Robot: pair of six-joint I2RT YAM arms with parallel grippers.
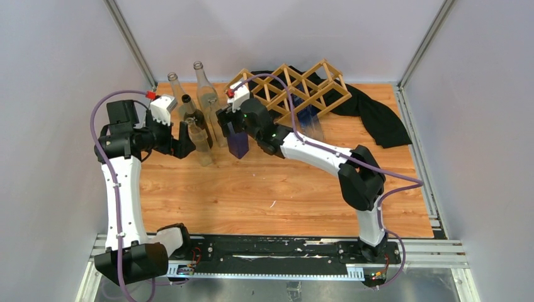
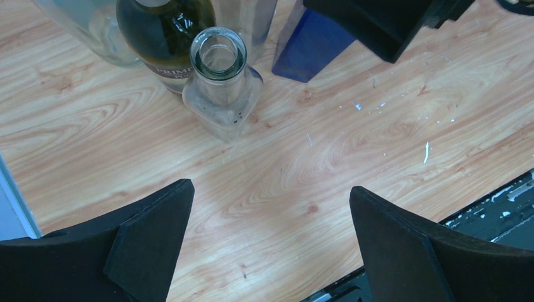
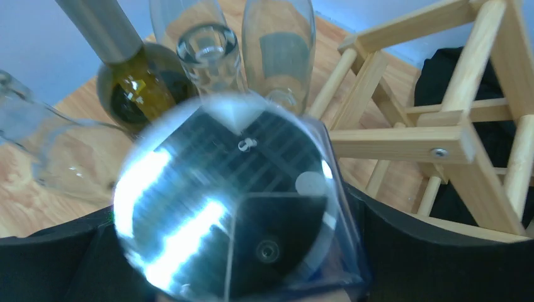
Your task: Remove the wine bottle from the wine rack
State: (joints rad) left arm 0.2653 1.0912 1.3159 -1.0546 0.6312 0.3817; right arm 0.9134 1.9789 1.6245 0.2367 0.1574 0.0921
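Observation:
The light wooden lattice wine rack [image 1: 302, 85] lies at the back of the table on a black cloth [image 1: 378, 116]; its slats show in the right wrist view [image 3: 463, 141]. My right gripper [image 1: 234, 131] is open around a blue square wine bottle [image 1: 238, 145] that stands upright on the table just left of the rack. The bottle's shiny top [image 3: 227, 201] fills my right jaws [image 3: 252, 251], and the bottle shows in the left wrist view [image 2: 312, 41]. My left gripper [image 1: 187, 139] is open and empty [image 2: 271, 207] beside a small clear bottle [image 2: 223, 88].
Several bottles stand at the back left: a dark green one [image 1: 192, 116] [image 2: 167, 31] and tall clear ones [image 1: 204, 91]. They crowd close to the blue bottle. A translucent bottle-like shape [image 1: 310, 123] sits at the rack's front. Grey walls enclose the table.

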